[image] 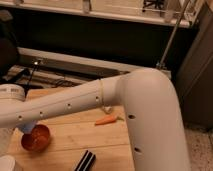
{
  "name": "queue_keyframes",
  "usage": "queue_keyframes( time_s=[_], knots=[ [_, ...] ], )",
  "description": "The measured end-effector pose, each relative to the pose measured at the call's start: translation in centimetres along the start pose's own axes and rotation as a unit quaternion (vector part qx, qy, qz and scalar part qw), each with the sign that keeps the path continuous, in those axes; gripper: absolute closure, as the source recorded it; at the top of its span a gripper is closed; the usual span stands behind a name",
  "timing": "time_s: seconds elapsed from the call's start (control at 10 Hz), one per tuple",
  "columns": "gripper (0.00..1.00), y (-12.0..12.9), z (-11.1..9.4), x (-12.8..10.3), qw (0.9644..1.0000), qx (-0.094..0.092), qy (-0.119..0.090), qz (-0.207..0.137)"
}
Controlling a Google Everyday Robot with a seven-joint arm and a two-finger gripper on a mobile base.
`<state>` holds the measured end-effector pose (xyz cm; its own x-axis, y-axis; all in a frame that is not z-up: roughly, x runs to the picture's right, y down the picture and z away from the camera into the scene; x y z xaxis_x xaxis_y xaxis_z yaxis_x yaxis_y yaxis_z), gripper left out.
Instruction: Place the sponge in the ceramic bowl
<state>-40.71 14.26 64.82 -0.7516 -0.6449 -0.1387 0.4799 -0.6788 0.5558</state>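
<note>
Wooden table (pixel 102 146) holds the orange ceramic bowl (pixel 35 140). The blue sponge (pixel 27 128) sits just over its far rim, below the arm (pixel 70 105). The gripper is hidden behind the arm there, so I cannot tell its hold.

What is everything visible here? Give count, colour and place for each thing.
table: one, light wood, lower left.
ceramic bowl: one, orange-red, near the table's left edge.
sponge: one, blue, peeking from under the arm at the bowl's upper rim; cannot tell if it rests in the bowl.
carrot: one, orange, mid-table, right of the bowl.
black object: one, at the table's front edge.
white object: one, bottom left corner, cut off by the frame.
pole: one, grey metal, leaning, upper right.
arm: one, white, reaching from the right across to the left.
gripper: hidden behind the arm's left end, near the bowl.
</note>
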Motion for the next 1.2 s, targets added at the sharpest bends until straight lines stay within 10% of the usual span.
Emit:
queue_keyframes(
  time_s=[0.3,0.6,1.0,1.2],
  knots=[
    [0.93,-0.7,4.2,-1.5,0.9997,0.022,-0.004,0.005],
    [0.63,-0.6,6.9,-3.2,0.9988,0.043,-0.016,0.019],
    [0.23,-0.3,7.4,-3.6,0.9969,0.071,-0.013,0.030],
    [0.20,-0.5,6.8,-3.4,0.9964,0.080,-0.010,0.027]
  ],
)
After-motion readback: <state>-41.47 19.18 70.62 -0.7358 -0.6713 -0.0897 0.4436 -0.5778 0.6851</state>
